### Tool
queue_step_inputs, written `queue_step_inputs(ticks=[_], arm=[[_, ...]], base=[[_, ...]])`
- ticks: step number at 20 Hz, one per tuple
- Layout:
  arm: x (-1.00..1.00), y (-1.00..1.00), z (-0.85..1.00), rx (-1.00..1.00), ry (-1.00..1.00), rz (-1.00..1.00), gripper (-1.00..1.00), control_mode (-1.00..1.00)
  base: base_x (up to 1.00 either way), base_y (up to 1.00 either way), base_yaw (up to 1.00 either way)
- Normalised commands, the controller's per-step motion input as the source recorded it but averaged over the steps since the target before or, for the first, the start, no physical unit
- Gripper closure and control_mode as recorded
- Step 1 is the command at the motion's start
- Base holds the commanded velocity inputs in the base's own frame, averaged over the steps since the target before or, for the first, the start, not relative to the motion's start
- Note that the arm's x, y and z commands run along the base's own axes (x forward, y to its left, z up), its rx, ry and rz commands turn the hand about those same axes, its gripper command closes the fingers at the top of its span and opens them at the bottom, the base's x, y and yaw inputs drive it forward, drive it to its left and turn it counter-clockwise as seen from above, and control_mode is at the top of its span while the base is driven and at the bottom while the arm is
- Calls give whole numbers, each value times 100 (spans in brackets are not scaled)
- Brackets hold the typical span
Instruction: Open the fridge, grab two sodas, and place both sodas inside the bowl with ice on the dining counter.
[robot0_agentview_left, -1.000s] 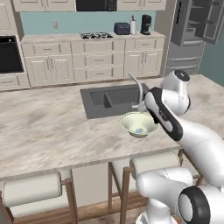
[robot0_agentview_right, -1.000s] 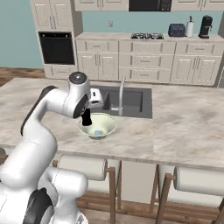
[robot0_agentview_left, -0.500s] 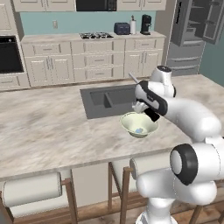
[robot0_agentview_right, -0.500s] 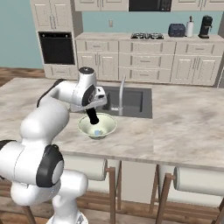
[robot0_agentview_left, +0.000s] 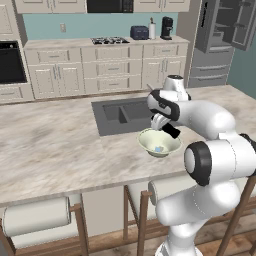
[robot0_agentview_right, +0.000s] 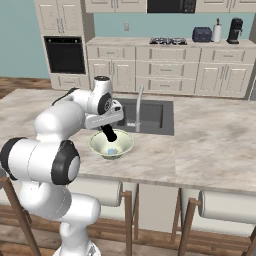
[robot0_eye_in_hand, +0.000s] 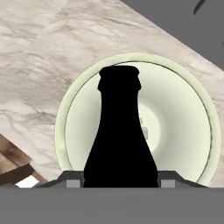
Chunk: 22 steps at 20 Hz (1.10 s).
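Note:
My gripper (robot0_agentview_left: 163, 123) (robot0_agentview_right: 106, 126) (robot0_eye_in_hand: 120, 177) is shut on a dark soda (robot0_agentview_left: 171, 131) (robot0_agentview_right: 110, 135) (robot0_eye_in_hand: 120, 140), held on its side over the pale bowl (robot0_agentview_left: 146, 141) (robot0_agentview_right: 97, 145) (robot0_eye_in_hand: 65, 122). The bottle's neck is still above the bowl's rim. A small bluish piece of ice (robot0_agentview_left: 158, 149) (robot0_agentview_right: 111, 151) lies on the bowl's bottom. The bowl sits on the beige marbled dining counter (robot0_agentview_left: 50, 145) (robot0_agentview_right: 215, 145), close to its front edge. The grey fridge (robot0_agentview_left: 220, 45) stands at the far right with an upper door swung open.
The inset grey sink (robot0_agentview_left: 120, 115) (robot0_agentview_right: 150, 112) with its faucet (robot0_agentview_right: 139, 107) lies just behind the bowl. White-cushioned stools (robot0_agentview_left: 35, 220) (robot0_agentview_right: 220, 210) are tucked under the counter's front edge. Cream cabinets, a stove and an oven line the back wall.
The hand carried the soda a little sideways until it hung over the middle of the bowl, while the elbow swung up and round. The bowl has not moved.

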Motion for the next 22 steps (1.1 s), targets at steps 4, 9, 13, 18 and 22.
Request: queue_step_inputs(ticks=[4, 9, 13, 18, 22], arm=[[8, -8, -28, 0, 0, 7, 100, -100], [0, -10, -24, 0, 0, 6, 100, -100], [0, 0, -31, -2, 0, 4, 100, -100], [0, 0, -27, -5, 0, 1, 100, -100], [1, 0, -18, -4, 1, 0, 100, -100]], base=[[0, 0, 0], [0, 0, 0], [0, 0, 0], [0, 0, 0], [0, 0, 0]])
